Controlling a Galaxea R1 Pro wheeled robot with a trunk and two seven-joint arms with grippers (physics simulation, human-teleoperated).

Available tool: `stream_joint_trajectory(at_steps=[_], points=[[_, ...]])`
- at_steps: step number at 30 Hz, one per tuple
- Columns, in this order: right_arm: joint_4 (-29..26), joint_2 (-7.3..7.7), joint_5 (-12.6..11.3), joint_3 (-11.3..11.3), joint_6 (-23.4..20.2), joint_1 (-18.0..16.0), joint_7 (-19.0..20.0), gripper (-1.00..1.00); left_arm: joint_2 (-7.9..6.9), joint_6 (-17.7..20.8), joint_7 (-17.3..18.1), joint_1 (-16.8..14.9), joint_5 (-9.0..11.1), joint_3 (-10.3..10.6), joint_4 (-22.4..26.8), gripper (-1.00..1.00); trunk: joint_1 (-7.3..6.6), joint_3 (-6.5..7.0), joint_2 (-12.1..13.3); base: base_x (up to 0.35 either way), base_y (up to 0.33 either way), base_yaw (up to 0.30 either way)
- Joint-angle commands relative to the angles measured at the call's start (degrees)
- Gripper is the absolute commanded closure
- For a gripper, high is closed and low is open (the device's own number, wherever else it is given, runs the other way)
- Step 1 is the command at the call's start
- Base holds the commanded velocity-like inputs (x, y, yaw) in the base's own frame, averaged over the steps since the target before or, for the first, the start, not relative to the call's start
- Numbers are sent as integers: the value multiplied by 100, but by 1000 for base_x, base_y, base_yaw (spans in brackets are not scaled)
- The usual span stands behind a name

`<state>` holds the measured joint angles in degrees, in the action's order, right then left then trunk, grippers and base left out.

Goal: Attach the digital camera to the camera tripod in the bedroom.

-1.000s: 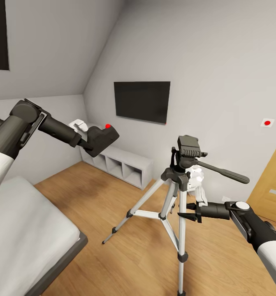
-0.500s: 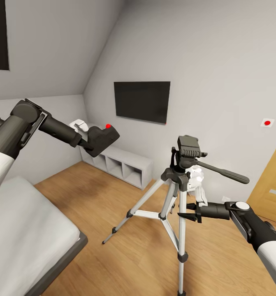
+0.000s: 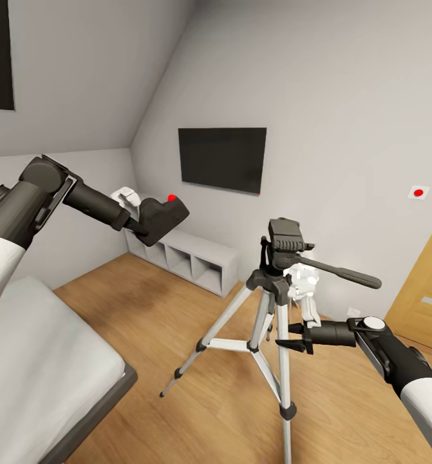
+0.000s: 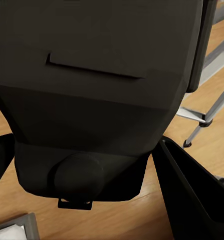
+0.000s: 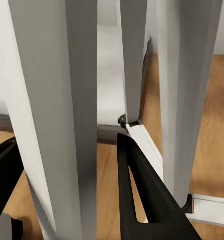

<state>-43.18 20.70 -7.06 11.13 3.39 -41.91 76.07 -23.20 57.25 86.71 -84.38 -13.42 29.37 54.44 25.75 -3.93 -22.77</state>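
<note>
Left jaws grip the digital camera (image 3: 162,216); right jaws straddle a camera tripod (image 3: 272,303) leg, unclosed.

Home bedroom, bed (image 3: 42,361) with white mattress, wall-mounted TV (image 3: 222,158), cubby shelf (image 3: 190,258), wooden floor (image 3: 196,412), sloped walls

Pale grey sloped walls (image 3: 344,96), a black TV (image 3: 222,158) at centre, grey cubby shelf (image 3: 190,256) below, wooden floor (image 3: 177,335), bed (image 3: 42,380) lower left.

Left arm reaches toward 4 o'clock, left gripper (image 3: 140,225) clamped. Right arm extends toward 9 o'clock, right gripper (image 3: 286,336) fingers parted.
</note>
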Motion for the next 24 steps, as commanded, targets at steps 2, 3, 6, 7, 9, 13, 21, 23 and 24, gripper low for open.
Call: stream_joint_trajectory(at_steps=[2,3,6,7,9,13,21,23,24], points=[[3,-24,-47,31,15,-10,-12,100,2,58,56,-9,-55,7,5,100,4,-13,-15,0,0,0],[3,-25,-45,31,15,-10,-12,100,4,58,56,-9,-55,7,5,100,4,-13,-15,0,0,0],[3,-40,-43,31,13,-10,-19,100,29,58,56,-9,-55,7,5,100,4,-13,-15,0,0,0],[3,-43,-43,30,13,-10,-22,100,35,58,56,-9,-55,7,5,100,4,-13,-15,0,0,0],[3,-56,-40,30,9,-10,-48,100,55,58,56,-9,-55,7,5,100,4,-13,-15,0,0,0],[3,-68,-35,35,11,-10,-98,100,71,58,56,-9,-55,7,5,100,4,-13,-15,0,0,0],[3,-127,-32,216,13,-10,-175,100,78,58,53,-9,-55,7,5,100,4,-13,-15,0,0,0],[3,-131,-32,228,13,-10,-189,100,78,58,55,-9,-55,7,5,100,4,-13,-15,0,0,0],[3,-133,-32,232,13,-10,-195,100,78,58,55,-9,-55,7,5,100,4,-13,-15,0,0,0]])
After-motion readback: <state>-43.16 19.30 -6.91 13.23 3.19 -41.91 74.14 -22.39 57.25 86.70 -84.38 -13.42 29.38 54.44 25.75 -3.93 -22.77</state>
